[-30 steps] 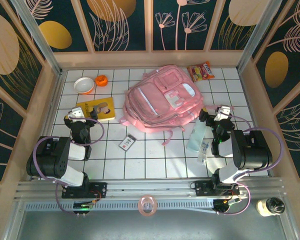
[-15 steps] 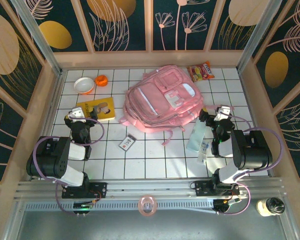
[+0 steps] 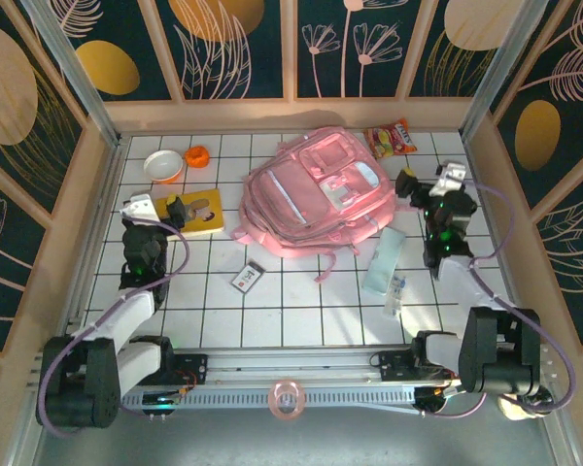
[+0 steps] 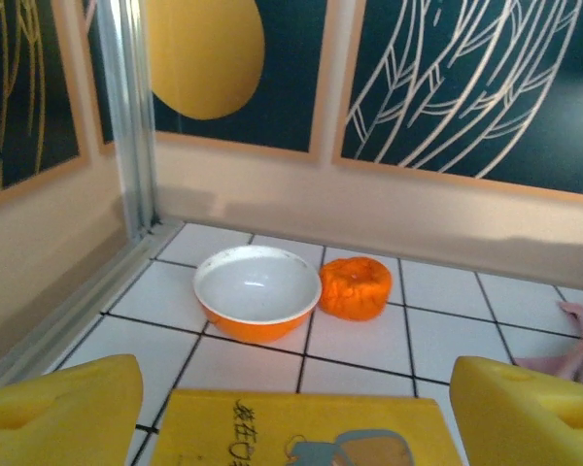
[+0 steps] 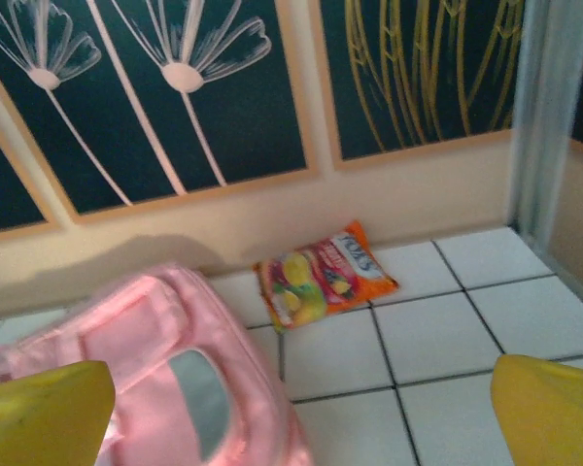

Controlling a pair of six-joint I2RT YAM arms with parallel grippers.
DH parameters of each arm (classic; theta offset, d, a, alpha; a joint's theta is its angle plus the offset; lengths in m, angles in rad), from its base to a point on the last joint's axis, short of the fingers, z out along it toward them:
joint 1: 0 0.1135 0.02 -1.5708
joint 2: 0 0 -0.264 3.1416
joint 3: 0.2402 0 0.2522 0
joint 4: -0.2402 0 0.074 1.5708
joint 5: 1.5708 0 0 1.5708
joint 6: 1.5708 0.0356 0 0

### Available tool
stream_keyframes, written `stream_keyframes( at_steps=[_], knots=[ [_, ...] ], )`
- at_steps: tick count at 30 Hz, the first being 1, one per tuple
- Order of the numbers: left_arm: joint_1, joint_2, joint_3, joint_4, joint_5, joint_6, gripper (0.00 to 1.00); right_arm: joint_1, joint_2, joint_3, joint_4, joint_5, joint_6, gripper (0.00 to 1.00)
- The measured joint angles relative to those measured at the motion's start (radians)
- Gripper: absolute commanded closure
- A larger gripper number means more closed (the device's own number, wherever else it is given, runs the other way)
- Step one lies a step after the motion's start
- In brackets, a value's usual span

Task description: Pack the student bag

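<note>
The student bag (image 3: 316,194) is a large pale-pink backpack lying flat at the back middle of the tiled table; its corner with a clear window shows in the right wrist view (image 5: 146,388). My right gripper (image 3: 415,189) hangs open just off the bag's right edge, its yellow fingers (image 5: 39,413) wide apart over bag corner and bare tile. My left gripper (image 3: 170,209) stands open at the end of a yellow book (image 3: 196,211). In the left wrist view the book (image 4: 301,427) lies between the yellow fingers (image 4: 58,408), which are apart from it.
An orange bowl (image 3: 163,165) (image 4: 257,291) and a small orange lump (image 3: 196,155) (image 4: 355,286) sit behind the book. A snack packet (image 3: 391,138) (image 5: 321,277) lies by the back wall. A flat pale-blue object and a small card (image 3: 248,278) lie in front of the bag. Walls close in on both sides.
Both arms have stretched away from their bases. The left gripper rose a little over the book; the right gripper moved back to the bag's right edge.
</note>
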Motion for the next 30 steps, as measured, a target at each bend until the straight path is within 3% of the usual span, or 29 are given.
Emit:
stream_keyframes(
  at_steps=[4,9,14,16,20,25,30],
  knots=[
    [0.000,-0.014,0.121,-0.225,0.071,-0.033,0.25,0.000,-0.006,0.142,-0.249,-0.056,0.091,0.01],
    [-0.019,0.092,0.334,-0.441,0.185,-0.082,0.33,0.009,0.001,0.195,-0.482,-0.148,0.276,0.03],
    [-0.100,0.312,0.521,-0.548,0.270,-0.124,0.34,0.160,0.022,0.175,-0.600,-0.193,0.467,0.09],
    [-0.127,0.411,0.589,-0.571,0.306,-0.138,0.38,0.252,0.023,0.157,-0.614,-0.184,0.540,0.14],
    [-0.163,0.628,0.750,-0.600,0.370,-0.160,0.41,0.397,0.029,0.053,-0.554,-0.171,0.720,0.15],
    [-0.175,0.810,0.861,-0.590,0.434,-0.185,0.46,0.444,0.135,-0.034,-0.465,-0.171,0.869,0.15],
    [-0.198,0.932,0.893,-0.587,0.472,-0.186,0.54,0.443,0.264,-0.021,-0.399,-0.166,0.910,0.15]
  ],
)
